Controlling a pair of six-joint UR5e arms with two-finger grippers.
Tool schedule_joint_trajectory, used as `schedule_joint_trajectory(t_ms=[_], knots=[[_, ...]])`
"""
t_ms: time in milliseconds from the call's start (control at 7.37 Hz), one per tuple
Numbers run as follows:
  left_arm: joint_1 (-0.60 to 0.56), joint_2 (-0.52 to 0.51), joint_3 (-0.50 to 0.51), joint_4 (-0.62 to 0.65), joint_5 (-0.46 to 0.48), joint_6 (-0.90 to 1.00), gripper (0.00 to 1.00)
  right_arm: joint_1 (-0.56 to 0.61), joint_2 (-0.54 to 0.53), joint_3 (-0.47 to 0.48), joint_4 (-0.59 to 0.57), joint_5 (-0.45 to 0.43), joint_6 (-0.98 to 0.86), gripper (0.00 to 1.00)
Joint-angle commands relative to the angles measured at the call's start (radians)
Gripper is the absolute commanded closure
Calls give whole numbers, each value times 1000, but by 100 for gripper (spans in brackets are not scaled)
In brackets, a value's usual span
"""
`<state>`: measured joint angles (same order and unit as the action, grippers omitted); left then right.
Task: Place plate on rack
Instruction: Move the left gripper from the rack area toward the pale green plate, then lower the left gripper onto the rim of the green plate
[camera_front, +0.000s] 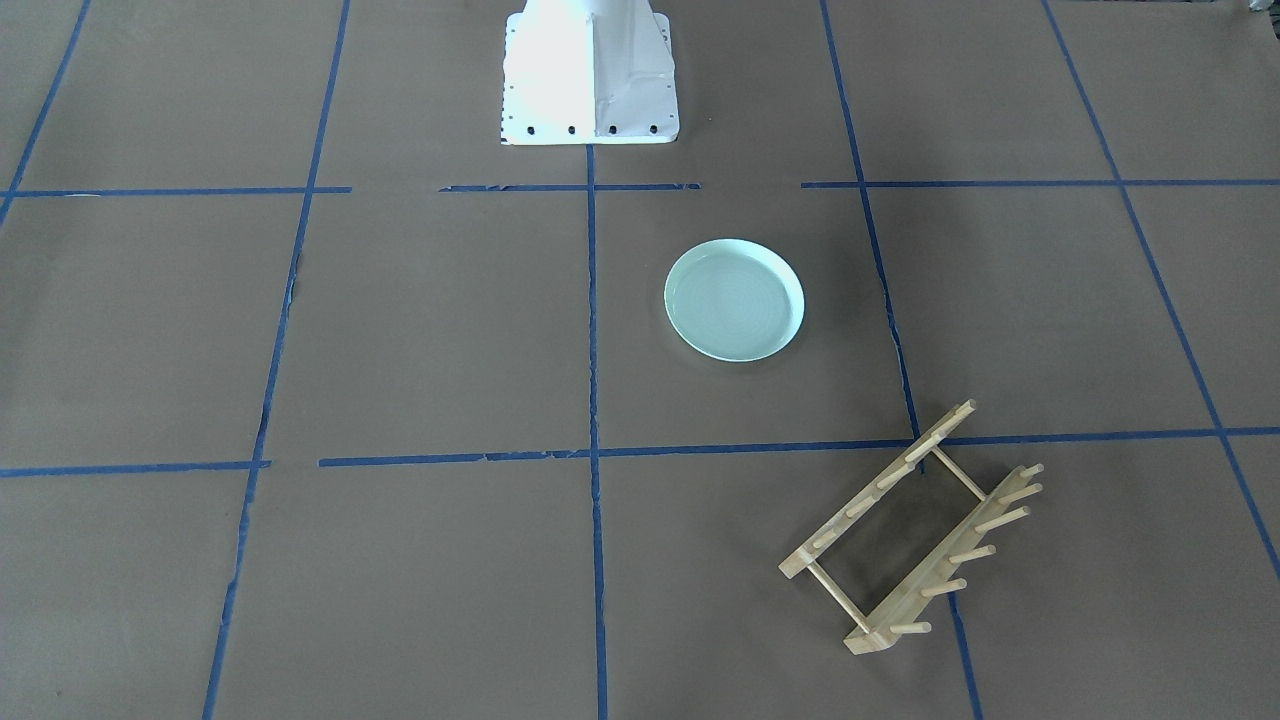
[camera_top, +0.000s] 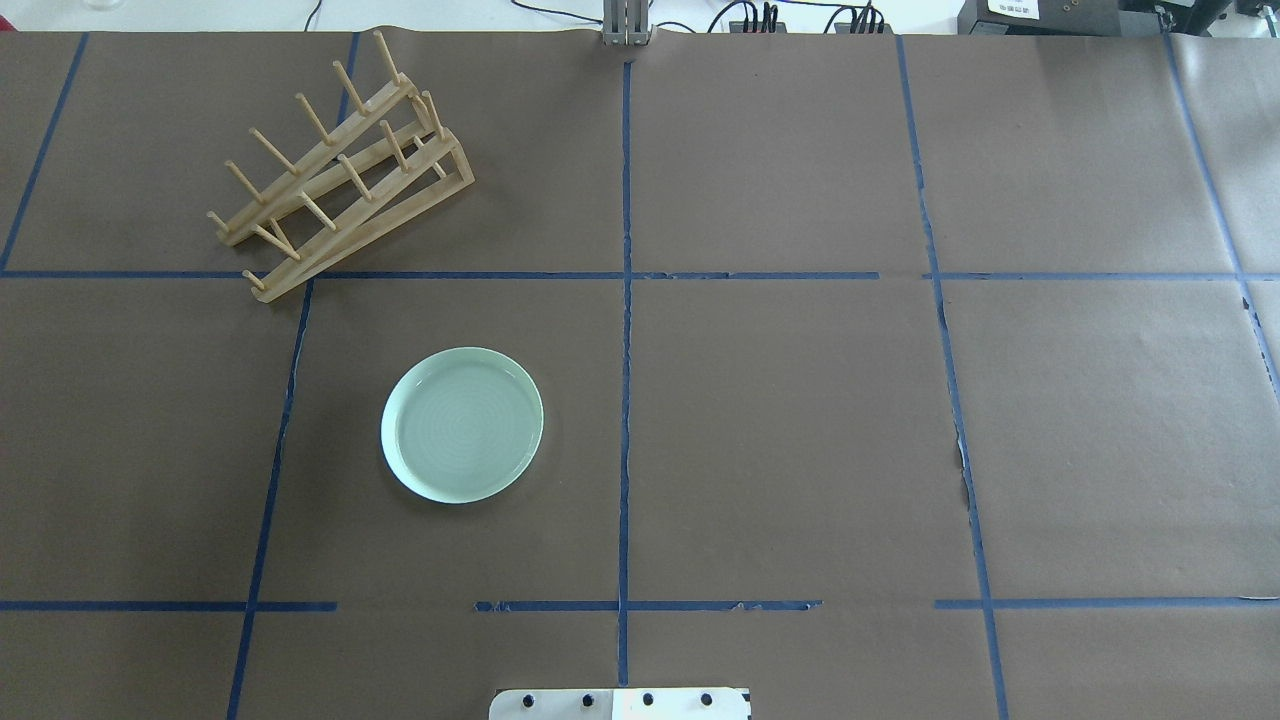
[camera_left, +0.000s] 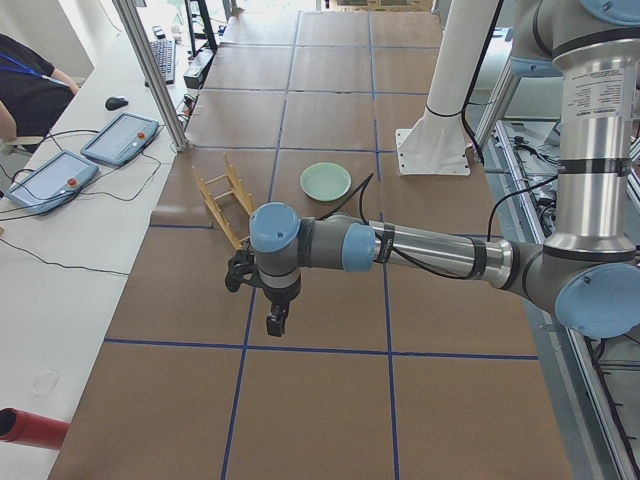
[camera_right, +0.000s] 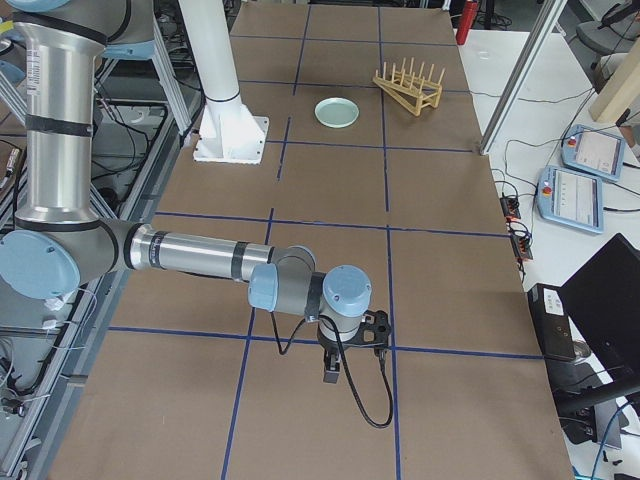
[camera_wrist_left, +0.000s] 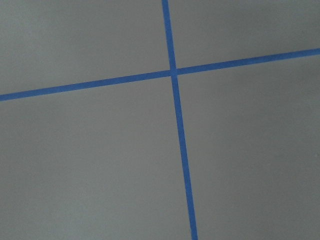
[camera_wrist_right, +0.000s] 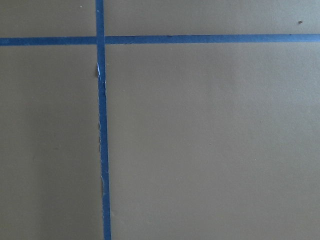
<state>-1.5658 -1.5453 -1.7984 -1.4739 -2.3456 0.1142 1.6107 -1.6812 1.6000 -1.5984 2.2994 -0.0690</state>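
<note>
Plate (camera_top: 462, 424) lies flat, rim up, on the table (camera_top: 800, 450), on robot's left half, just left of the centre tape line (camera_top: 625, 400). Rack (camera_top: 400, 200) stands upright on the paper farther from the robot and farther left, skewed to the grid, one corner over a tape line. It is near the plate but not touching.

L gripper (camera_left: 273, 322) points down over the table's left end, well apart from plate and rack. It shows in a side view only, so can't tell how the jaws stand. R gripper (camera_right: 331, 372) hangs the same way over the right end, jaws also can't tell. Both wrist cams show only paper w/ a tape crossing.
</note>
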Motion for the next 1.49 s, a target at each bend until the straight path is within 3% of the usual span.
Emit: schedule_joint_trajectory(t_ms=[0, 271, 543, 950, 1086, 1357], knots=[[15, -102, -68, 3, -18, -165, 0, 1, 0, 0, 0, 0, 0, 0], [145, -201, -186, 9, -29, -383, 0, 0, 0, 0, 0, 0, 0, 0], [301, -287, -307, 15, 35, -599, 0, 0, 0, 0, 0, 0, 0, 0], [569, -542, -305, 214, 180, -899, 0, 2, 0, 0, 0, 0, 0, 0], [666, -594, -296, 216, 224, -1071, 0, 0, 0, 0, 0, 0, 0, 0], [818, -712, -169, 218, 339, -1239, 0, 1, 0, 0, 0, 0, 0, 0]])
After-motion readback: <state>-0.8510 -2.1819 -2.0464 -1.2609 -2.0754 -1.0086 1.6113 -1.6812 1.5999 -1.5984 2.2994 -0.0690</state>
